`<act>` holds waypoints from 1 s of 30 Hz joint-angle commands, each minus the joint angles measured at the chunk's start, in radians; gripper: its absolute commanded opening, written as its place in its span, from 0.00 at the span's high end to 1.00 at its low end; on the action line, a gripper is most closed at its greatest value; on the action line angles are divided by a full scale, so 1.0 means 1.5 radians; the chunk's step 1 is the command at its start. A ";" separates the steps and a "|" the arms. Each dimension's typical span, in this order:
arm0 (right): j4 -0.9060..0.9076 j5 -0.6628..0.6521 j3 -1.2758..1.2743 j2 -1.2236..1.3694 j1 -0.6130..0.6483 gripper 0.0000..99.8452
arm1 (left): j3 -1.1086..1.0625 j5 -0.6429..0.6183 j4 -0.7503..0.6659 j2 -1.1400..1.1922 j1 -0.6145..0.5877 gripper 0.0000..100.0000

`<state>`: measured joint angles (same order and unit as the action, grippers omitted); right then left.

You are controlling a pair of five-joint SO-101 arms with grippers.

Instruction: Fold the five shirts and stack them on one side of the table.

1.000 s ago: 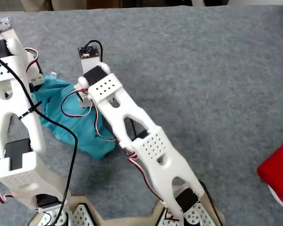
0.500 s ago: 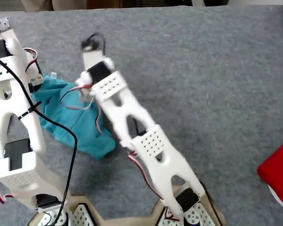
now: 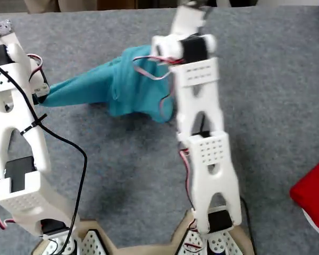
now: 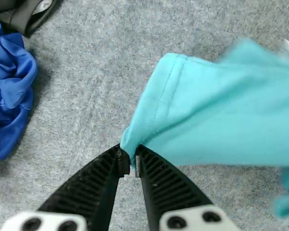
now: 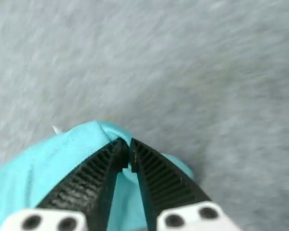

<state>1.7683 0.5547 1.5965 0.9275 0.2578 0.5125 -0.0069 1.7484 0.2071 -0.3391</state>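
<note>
**Left tool**: the jaws are closed almost to touching, and a hemmed corner of the teal shirt is pinched between the tips. From that corner the cloth fans out away from the tool.

**Right tool**: the jaws are likewise nearly closed, gripping a bunched fold of the same shirt at the tips. The grey bench lies beyond it.

**Position of the shirt, high view:** the shirt spans the two tools. It runs from the left arm at about 9 o'clock up to the wrist of the right arm near 12 o'clock. The stretch toward 9 o'clock is drawn into a narrow taper. The wider part hangs in loose folds just beside the right wrist, on its 9 o'clock side. I cannot tell whether the lowest fold touches the bench.

**Edges and room:**
- The right arm reaches from its base at 6 o'clock to close by the bench's 12 o'clock edge.
- Grey bench surface runs from that arm out to the 3 o'clock edge.
- A red cloth sits at the 4 o'clock edge, well apart from both arms.
- In the left wrist view, a crumpled blue cloth lies on the bench, apart from the teal shirt. A dark object is just beyond it.
</note>
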 commanded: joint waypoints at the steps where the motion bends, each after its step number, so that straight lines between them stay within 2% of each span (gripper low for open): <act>1: 0.009 -0.040 0.025 -0.058 -0.056 0.99 | 0.001 0.004 0.006 -0.033 0.000 0.98; 9: -0.011 -0.135 0.032 0.029 -0.139 0.99 | -0.021 0.004 0.006 -0.033 0.009 0.98; 13: -0.021 -0.145 0.032 0.070 -0.172 0.99 | -0.041 0.005 0.006 -0.033 0.010 0.98; 16: 0.013 -0.158 0.025 0.074 -0.143 0.99 | -0.061 0.004 0.006 -0.033 0.019 0.98; 22: 0.014 -0.257 0.014 0.022 -0.064 0.99 | -0.076 0.001 0.006 -0.033 0.050 0.98; 26: 0.014 -0.273 -0.131 -0.088 -0.027 0.99 | -0.076 0.001 0.006 -0.033 0.056 0.98; 30: 0.012 -0.298 -0.444 -0.258 -0.002 0.99 | -0.076 0.004 0.006 -0.033 0.051 0.98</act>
<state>1.7699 0.1450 1.2559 0.7818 0.2209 0.3989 -0.0069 1.7484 0.2071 -0.2639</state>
